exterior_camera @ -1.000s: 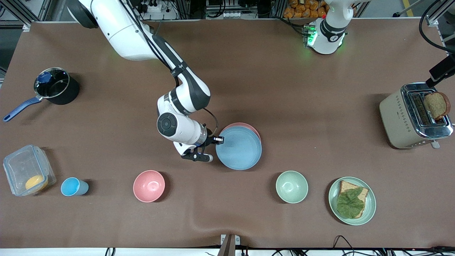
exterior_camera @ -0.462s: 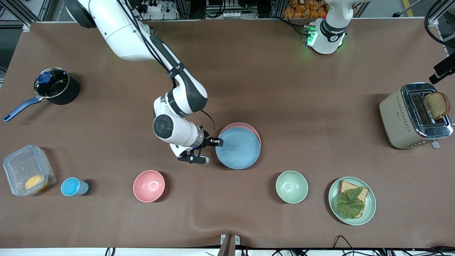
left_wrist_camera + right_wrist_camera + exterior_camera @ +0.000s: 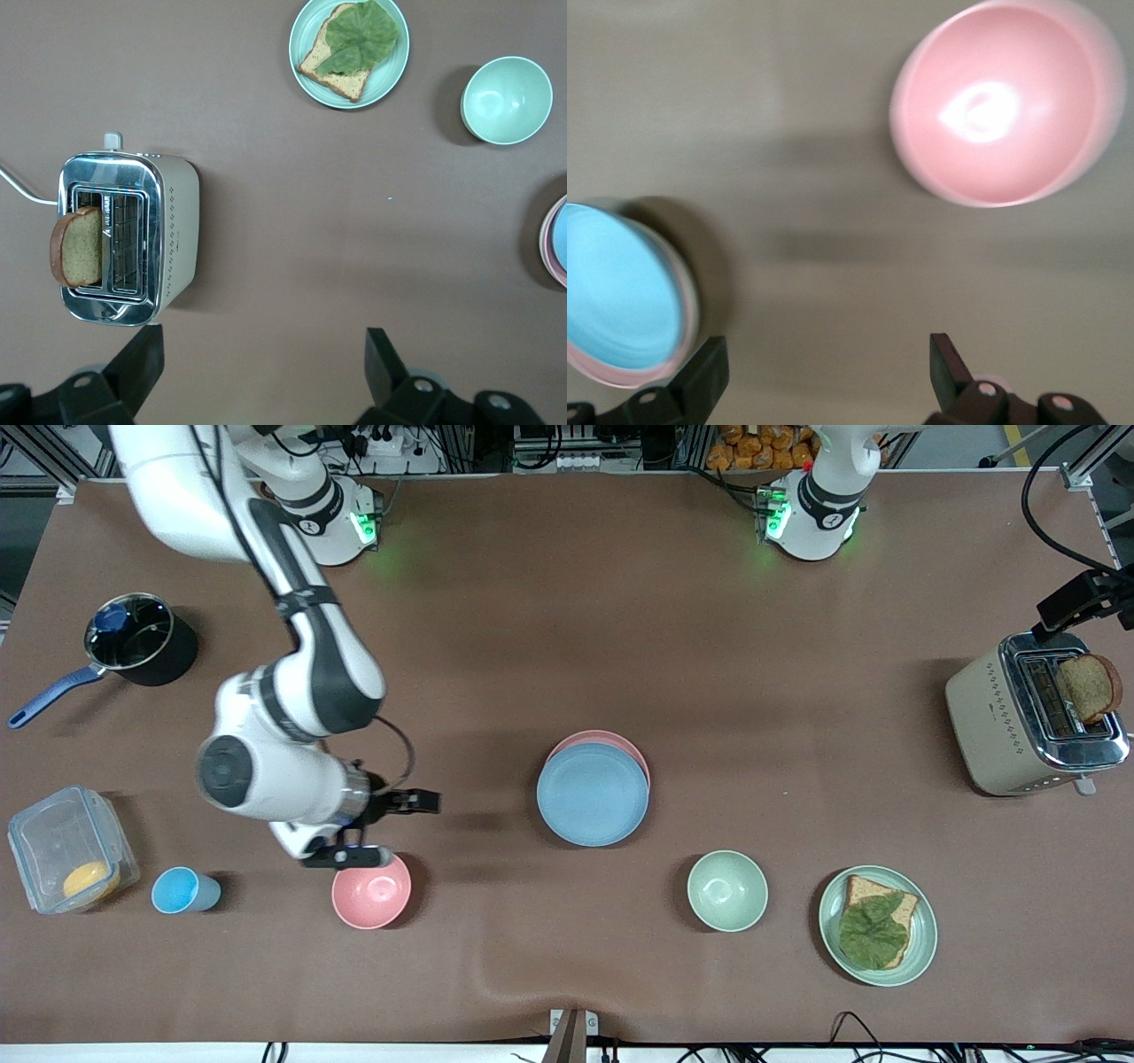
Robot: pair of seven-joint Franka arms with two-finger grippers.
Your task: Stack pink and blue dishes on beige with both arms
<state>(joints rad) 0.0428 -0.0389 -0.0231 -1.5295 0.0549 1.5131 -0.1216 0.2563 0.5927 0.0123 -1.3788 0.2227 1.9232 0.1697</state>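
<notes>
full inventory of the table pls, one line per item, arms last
blue plate: 1, light blue, mid-table, top of stack
pink plate: 1, pink, under blue plate, rim showing
pink bowl: 1, pink, beside blue cup
blue cup: 1, blue, beside container
container: 1, clear, right arm's end
saucepan: 1, black, farther than container
green bowl: 1, beside green plate
green plate: 1, holds bread, leaf
toaster: 1, beige, left arm's end
right gripper: open, above pink bowl's rim
left gripper: open, beside toaster

Robot lab: aluminium framing (image 3: 53, 452), cables (image 3: 1054, 505).
</notes>
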